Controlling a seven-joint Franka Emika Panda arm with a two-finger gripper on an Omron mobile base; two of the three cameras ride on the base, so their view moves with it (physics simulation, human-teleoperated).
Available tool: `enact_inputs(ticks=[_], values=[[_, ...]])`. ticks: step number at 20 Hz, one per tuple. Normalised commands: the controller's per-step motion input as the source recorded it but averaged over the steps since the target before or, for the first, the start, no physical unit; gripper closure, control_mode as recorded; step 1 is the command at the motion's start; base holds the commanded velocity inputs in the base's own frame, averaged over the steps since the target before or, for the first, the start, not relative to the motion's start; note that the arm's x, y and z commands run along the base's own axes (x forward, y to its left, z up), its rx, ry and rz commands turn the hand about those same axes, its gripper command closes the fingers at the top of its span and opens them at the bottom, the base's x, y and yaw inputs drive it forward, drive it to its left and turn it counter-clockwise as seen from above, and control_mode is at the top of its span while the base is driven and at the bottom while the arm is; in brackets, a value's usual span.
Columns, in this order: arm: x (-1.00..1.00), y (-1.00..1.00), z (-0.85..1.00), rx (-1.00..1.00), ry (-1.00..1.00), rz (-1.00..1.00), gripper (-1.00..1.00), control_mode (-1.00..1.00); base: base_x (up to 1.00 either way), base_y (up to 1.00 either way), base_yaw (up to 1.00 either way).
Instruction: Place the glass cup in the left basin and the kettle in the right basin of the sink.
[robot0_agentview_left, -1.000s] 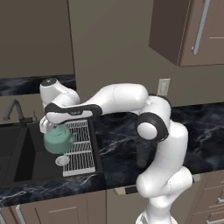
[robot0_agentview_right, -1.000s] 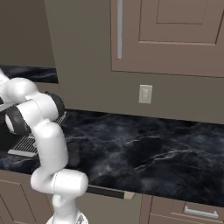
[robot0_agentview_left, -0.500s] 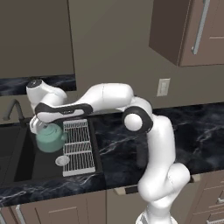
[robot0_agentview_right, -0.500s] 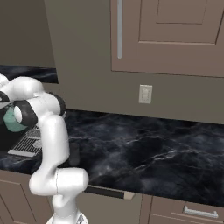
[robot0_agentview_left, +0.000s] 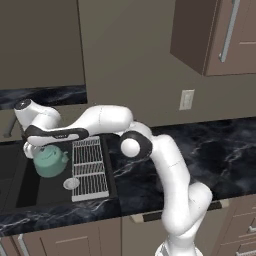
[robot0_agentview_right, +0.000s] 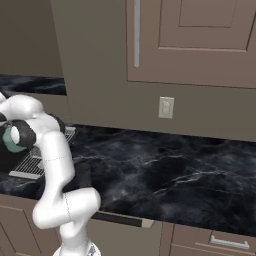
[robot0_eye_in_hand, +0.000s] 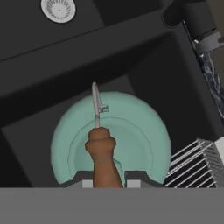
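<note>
The mint-green kettle (robot0_agentview_left: 49, 162) hangs by its brown arched handle (robot0_eye_in_hand: 104, 164) over the right basin (robot0_agentview_left: 44, 189) of the black sink, close to the wire rack. My gripper (robot0_agentview_left: 39, 146) is above it and shut on the handle, with the dark fingertips (robot0_eye_in_hand: 87, 183) on either side of it. I cannot tell whether the kettle touches the basin floor. In the hand view the kettle (robot0_eye_in_hand: 131, 135) shows from above, with the left basin (robot0_eye_in_hand: 26, 30) and its white drain (robot0_eye_in_hand: 58, 8) beyond the divider. A sliver of the kettle (robot0_agentview_right: 9, 141) peeks out behind the arm. The glass cup shows faintly on the counter beside the arm.
The white wire rack (robot0_agentview_left: 89, 167) lies in the sink along its right side. The right basin's white drain (robot0_agentview_left: 71, 183) is near the rack. The dark faucet (robot0_eye_in_hand: 192, 19) rises at the back of the sink. Black marble counter (robot0_agentview_left: 210, 145) stretches to the right.
The arm has swung left with the kettle in its grip, carrying it from the rack's edge to over the right basin and slightly lower.
</note>
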Motion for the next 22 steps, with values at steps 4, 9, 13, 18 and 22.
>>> enact_inputs(ticks=[4, 9, 13, 18, 22], values=[[0.30, 0.31, -0.49, 0.00, 0.00, 0.05, 1.00, -1.00, 0.00, 0.00, 0.00], [0.24, 0.29, -0.52, 0.00, 0.00, 0.04, 1.00, -1.00, 0.00, 0.00, 0.00], [0.26, 0.25, -0.52, -0.01, 0.00, 0.04, 1.00, -1.00, 0.00, 0.00, 0.00], [0.34, 0.21, -0.55, 0.00, 0.01, 0.04, 1.00, -1.00, 0.00, 0.00, 0.00], [0.37, 0.23, -0.55, 0.00, 0.02, 0.03, 1.00, -1.00, 0.00, 0.00, 0.00]])
